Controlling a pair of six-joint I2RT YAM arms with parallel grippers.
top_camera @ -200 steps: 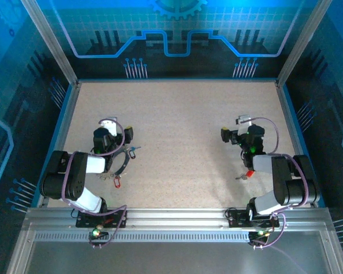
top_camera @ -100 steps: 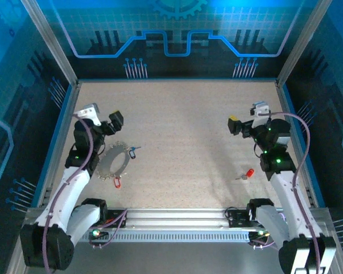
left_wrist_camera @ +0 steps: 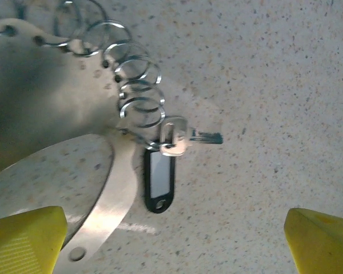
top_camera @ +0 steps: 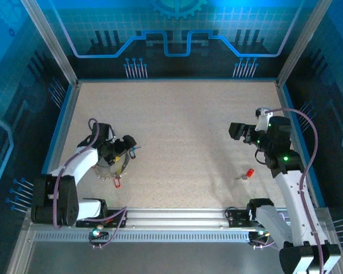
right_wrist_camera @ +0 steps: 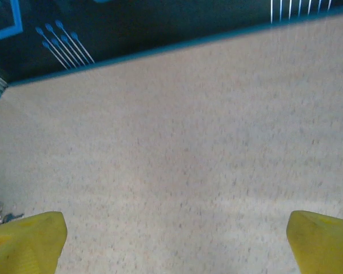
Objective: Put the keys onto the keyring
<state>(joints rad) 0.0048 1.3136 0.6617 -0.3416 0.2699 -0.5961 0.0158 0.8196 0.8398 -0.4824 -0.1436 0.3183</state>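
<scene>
The left gripper [top_camera: 124,144] is seen at the lower left of the top view, above the keyring [top_camera: 114,164], with its jaws spread wide and nothing held between them. In the left wrist view, a silver key [left_wrist_camera: 177,137] with a black tag [left_wrist_camera: 159,181] is found at the centre, just beside the keyring's flat band. A red-headed key [top_camera: 117,182] is seen just below the ring. A second red-headed key [top_camera: 249,172] is seen at the lower right, apart from the right gripper [top_camera: 235,131], which is likewise spread wide and empty.

No legible text, label, brand, number or sign on any surface, apart from small numbers stamped beside the holes of the keyring's metal plate.
</scene>
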